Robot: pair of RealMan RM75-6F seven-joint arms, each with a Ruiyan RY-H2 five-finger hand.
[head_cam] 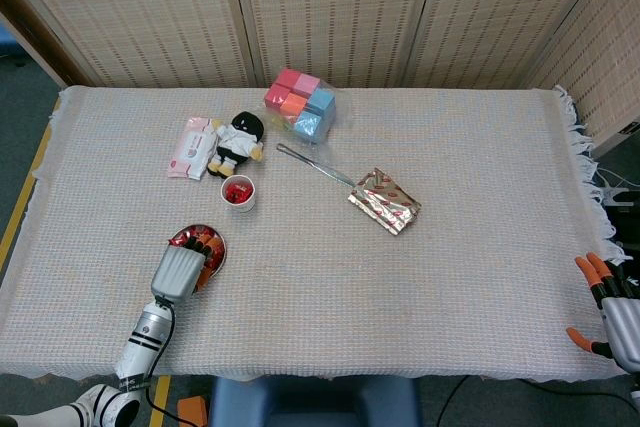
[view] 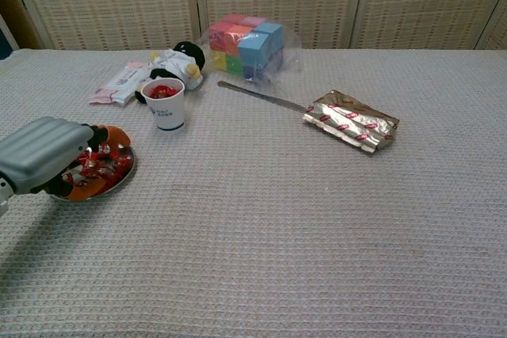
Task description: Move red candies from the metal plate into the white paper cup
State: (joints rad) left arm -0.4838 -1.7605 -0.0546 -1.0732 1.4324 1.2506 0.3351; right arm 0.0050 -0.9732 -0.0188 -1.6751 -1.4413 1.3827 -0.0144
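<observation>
Left robot hand sits over the metal plate, fingers down among the red candies – grip unconfirmed; pinch one wrapper cleanly before lifting toward the white paper cup just beyond.

1. Lighting: even, bright, diffuse; shadows soft and short.
2. Glare: mild on foil pack.
3. Focus: both views sharp; left hand slightly soft near chest camera.

head: high, looking down | chest: low, oblique | shared: table
</observation>
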